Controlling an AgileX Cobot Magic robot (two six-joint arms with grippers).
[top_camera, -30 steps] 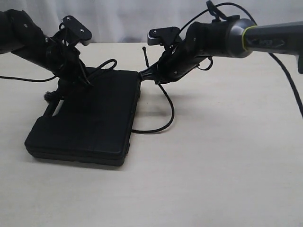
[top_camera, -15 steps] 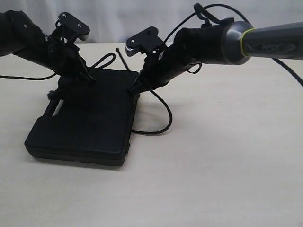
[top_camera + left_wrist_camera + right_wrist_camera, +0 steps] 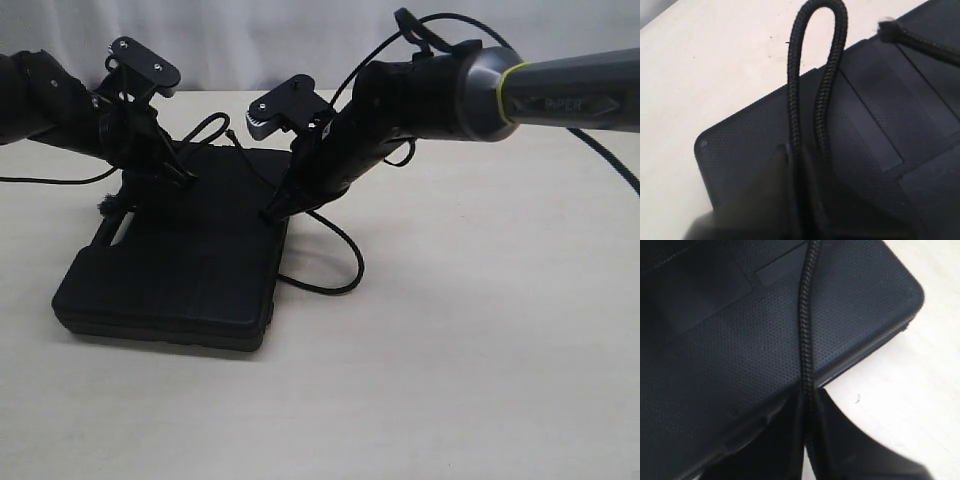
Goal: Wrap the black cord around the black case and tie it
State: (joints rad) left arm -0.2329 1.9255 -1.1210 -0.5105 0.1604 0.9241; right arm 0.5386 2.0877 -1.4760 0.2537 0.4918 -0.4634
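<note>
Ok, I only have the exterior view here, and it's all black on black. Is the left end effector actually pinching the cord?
Observer: Yes. The left wrist view shows the left end effector shut on the cord, gripping a doubled loop, two strands side by side, that reaches past the case edge.
Reviewer: And the right one?
Observer: The right wrist view shows the right end effector shut on a single strand running straight across the case's textured top.
Reviewer: Where on the case is that grip?
Observer: At its edge near a rounded corner, with the table showing beside it.
</note>
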